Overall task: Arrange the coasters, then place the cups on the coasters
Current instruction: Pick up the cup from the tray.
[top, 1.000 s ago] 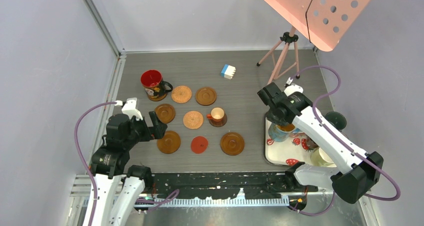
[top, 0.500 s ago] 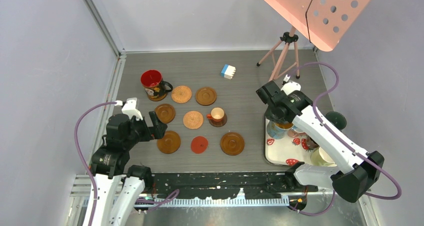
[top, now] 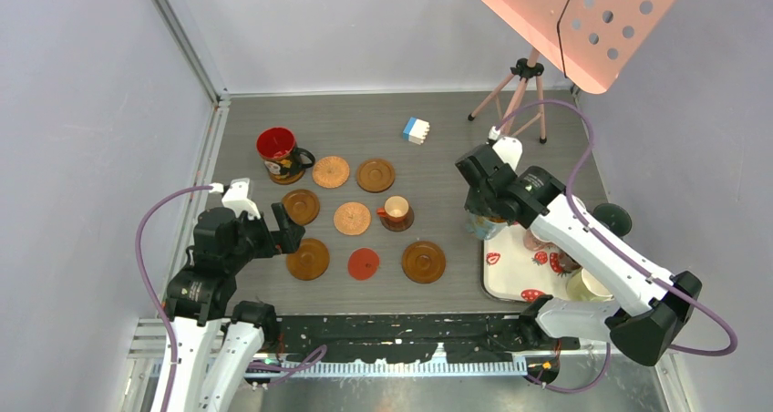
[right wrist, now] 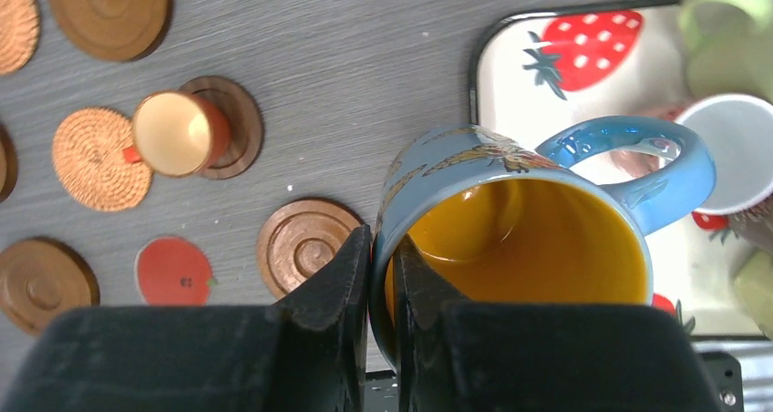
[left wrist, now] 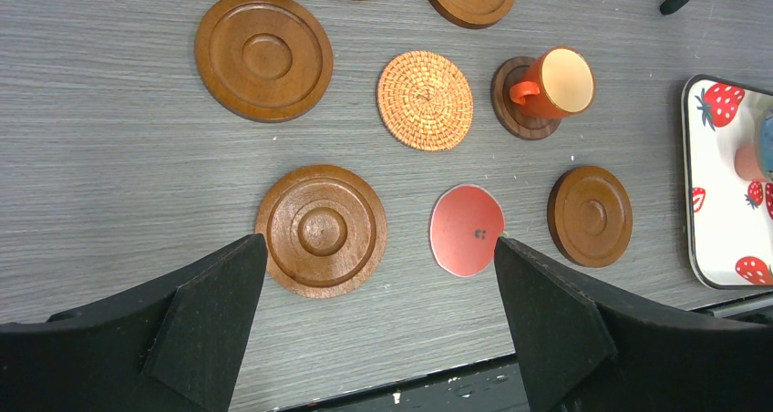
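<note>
Nine coasters (top: 352,218) visible on the grey wood-grain tabletop (top: 438,139), in a loose cluster left of centre. Two are woven, one is the red coaster (top: 363,263), and the dark coaster (top: 406,226) sits under the small orange cup (top: 396,210). The rest are plain brown wood. Red-inside mug (top: 276,145) stands at the cluster's far-left corner, on a coaster. Blue-and-white block (top: 416,130) sits alone toward the back.

Right gripper (right wrist: 383,275) is clenched on the blue mug (right wrist: 510,239), yellow inside. One finger is in the bowl and one outside, pinching the wall, with the handle on the opposite side. The mug sits over the left edge of the strawberry tray (top: 510,271), part over tray, part over bare table. Cream cup (top: 583,286) is at the tray's near-right corner. Dark green cup (top: 609,219) is on the table just right of the tray.

Left gripper (left wrist: 378,241) is released, jaws wide with nothing between them, hovering over the near-left wood coasters.

Room: pale lilac walls on three sides and an aluminium rail (top: 205,157) along the left edge. Pink perforated music stand (top: 583,20) on a tripod at back right. Scuffed black strip (top: 401,330) along the near edge.
</note>
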You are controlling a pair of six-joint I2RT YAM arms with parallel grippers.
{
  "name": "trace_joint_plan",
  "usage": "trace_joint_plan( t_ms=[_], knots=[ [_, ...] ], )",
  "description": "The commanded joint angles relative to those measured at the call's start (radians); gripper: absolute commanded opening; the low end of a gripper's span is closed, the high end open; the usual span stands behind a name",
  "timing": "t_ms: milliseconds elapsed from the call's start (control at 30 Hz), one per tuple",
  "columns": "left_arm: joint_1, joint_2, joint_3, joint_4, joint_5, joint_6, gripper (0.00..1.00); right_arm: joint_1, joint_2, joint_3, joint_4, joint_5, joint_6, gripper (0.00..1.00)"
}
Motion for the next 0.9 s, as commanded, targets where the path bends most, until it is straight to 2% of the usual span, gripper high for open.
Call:
trace_joint_plan(
  t_ms=[0, 133, 233, 333, 633, 867],
  knots=[
    [-0.003, -0.010, 0.000, 0.021, -0.006, -0.007, 1.00, 0.034, -0.015, 0.080, 0.166, -0.027, -0.131, 0.05],
    [-0.003, -0.008, 0.001, 0.019, -0.004, -0.007, 1.00, 0.066, -0.023, 0.077, 0.306, -0.116, -0.275, 0.05],
    [-0.003, -0.010, 0.000, 0.020, -0.005, -0.007, 1.00, 0.083, -0.035, 0.063, 0.421, -0.248, -0.418, 0.05],
    [-0.003, -0.012, 0.000, 0.020, -0.006, -0.007, 1.00, 0.112, -0.024, 0.084, 0.502, -0.289, -0.531, 0.05],
    [-0.003, -0.011, 0.000, 0.019, -0.004, -0.007, 1.00, 0.155, 0.101, 0.222, 0.565, -0.346, -0.813, 0.05],
    [-0.003, -0.008, 0.000, 0.020, -0.004, -0.007, 1.00, 0.165, 0.142, 0.260, 0.658, -0.381, -1.049, 0.05]
  ],
)
